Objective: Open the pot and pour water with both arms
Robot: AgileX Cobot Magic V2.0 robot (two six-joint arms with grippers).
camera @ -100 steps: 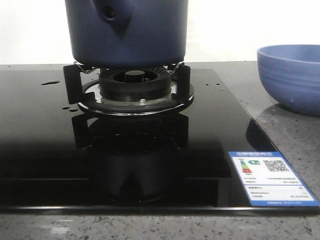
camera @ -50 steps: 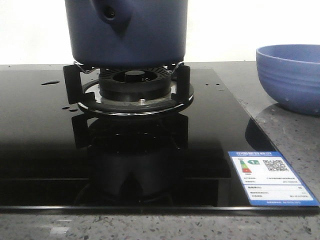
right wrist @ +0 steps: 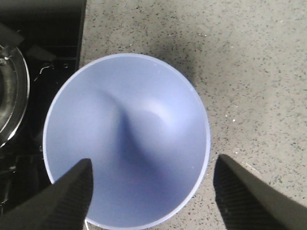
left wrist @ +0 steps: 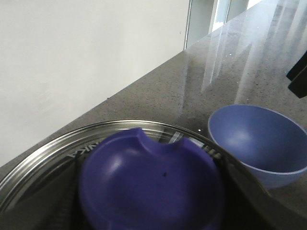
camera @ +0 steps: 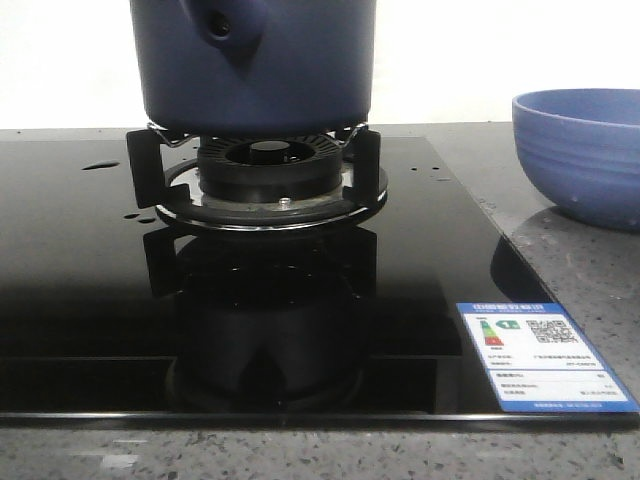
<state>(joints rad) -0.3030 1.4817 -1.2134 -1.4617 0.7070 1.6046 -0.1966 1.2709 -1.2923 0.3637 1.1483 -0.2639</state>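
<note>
The dark navy pot [camera: 255, 60] stands on the gas burner [camera: 268, 170], its top cut off by the front view. In the left wrist view its glass lid [left wrist: 43, 158] with a steel rim and a dark blue knob [left wrist: 153, 187] fills the foreground. My left gripper [left wrist: 152, 206] is right at the knob. Its fingers show only as dark blurs on either side, so their grip is unclear. My right gripper [right wrist: 153, 191] is open above the light blue bowl [right wrist: 127, 139], one finger over the bowl's edge and the other outside the rim.
The burner sits on a black glass hob [camera: 80, 260] with an energy label [camera: 540, 355] at its front right. The light blue bowl [camera: 585, 150] stands on the speckled stone counter [camera: 590, 270] to the right of the hob. A wall is behind.
The light blue bowl has shifted slightly to the left in the front view. The pot and burner have not moved.
</note>
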